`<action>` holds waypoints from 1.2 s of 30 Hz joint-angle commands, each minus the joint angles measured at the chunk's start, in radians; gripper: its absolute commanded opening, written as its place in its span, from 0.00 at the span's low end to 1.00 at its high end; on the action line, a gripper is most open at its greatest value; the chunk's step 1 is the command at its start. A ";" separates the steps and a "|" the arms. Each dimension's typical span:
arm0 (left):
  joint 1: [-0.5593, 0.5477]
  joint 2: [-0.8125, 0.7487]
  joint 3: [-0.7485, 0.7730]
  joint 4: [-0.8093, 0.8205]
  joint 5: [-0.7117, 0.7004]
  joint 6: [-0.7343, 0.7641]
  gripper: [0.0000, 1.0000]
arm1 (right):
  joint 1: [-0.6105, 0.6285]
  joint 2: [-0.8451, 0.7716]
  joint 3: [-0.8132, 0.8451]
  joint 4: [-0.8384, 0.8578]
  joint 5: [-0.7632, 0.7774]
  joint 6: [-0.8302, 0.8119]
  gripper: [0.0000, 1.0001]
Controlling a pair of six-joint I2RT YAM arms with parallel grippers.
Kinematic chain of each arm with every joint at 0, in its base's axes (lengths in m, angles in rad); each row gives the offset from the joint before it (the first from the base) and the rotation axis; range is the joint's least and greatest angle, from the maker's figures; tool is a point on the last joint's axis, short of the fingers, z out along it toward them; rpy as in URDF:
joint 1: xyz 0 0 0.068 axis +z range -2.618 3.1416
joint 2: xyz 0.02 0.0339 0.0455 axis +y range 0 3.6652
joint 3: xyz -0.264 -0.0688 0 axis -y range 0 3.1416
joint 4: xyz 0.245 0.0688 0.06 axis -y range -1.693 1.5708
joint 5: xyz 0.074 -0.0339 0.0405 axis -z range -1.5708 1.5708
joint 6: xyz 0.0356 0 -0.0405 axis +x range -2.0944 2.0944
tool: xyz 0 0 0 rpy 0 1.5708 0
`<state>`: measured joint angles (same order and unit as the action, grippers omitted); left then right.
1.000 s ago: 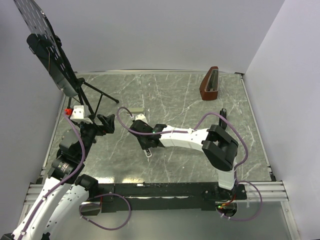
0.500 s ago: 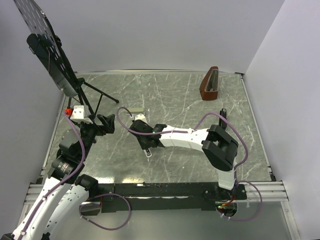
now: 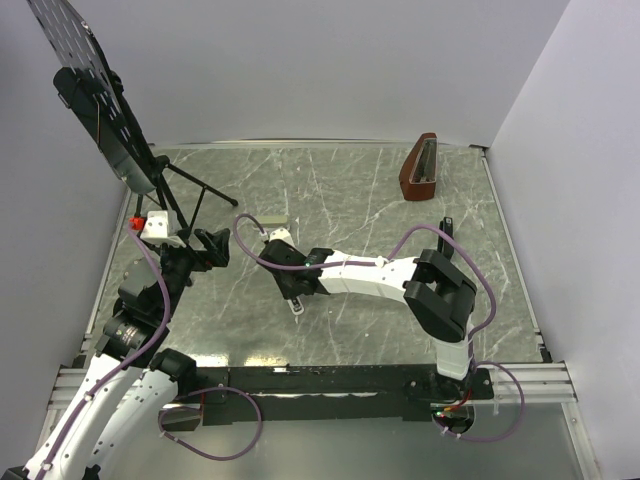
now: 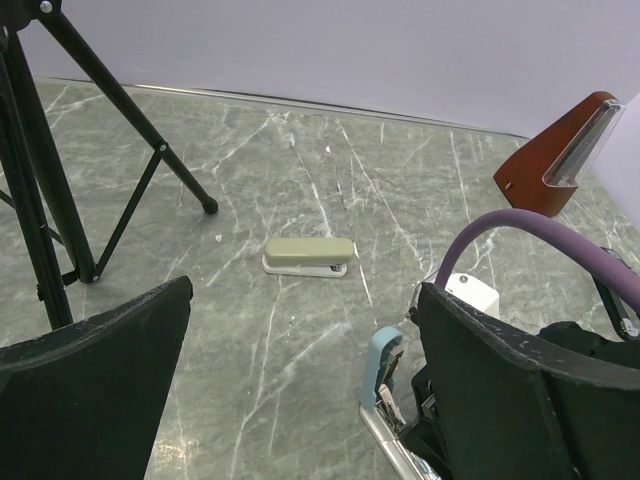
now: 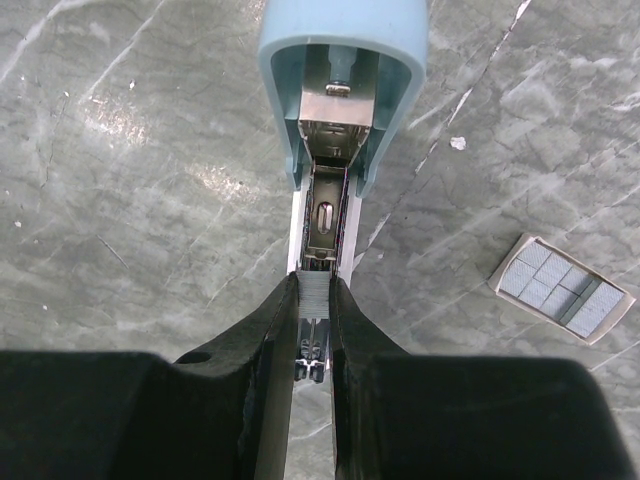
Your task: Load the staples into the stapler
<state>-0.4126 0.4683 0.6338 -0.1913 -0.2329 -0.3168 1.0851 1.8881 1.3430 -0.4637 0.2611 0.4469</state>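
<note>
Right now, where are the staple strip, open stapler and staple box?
staple strip (image 5: 313,290), right wrist view, its ridged top.
open stapler (image 5: 345,25), right wrist view, blue lid.
staple box (image 5: 560,288), right wrist view, open face.

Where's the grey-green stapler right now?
In the left wrist view the grey-green stapler lies flat mid-table, right of the tripod foot, beyond the open blue stapler.

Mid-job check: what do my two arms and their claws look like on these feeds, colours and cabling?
The left arm and right arm are built alike: white links joined by bulky black joints. A purple cable runs in loose loops along each one. The left claw and right claw each have two broad, matte black fingers with slightly scuffed edges.
</note>
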 commanded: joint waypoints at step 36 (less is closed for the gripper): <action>0.006 -0.005 0.001 0.035 0.015 0.004 0.99 | -0.013 0.009 -0.015 -0.001 -0.052 0.016 0.16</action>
<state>-0.4126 0.4683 0.6338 -0.1913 -0.2321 -0.3168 1.0775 1.9064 1.3407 -0.4606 0.2340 0.4488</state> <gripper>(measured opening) 0.995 0.216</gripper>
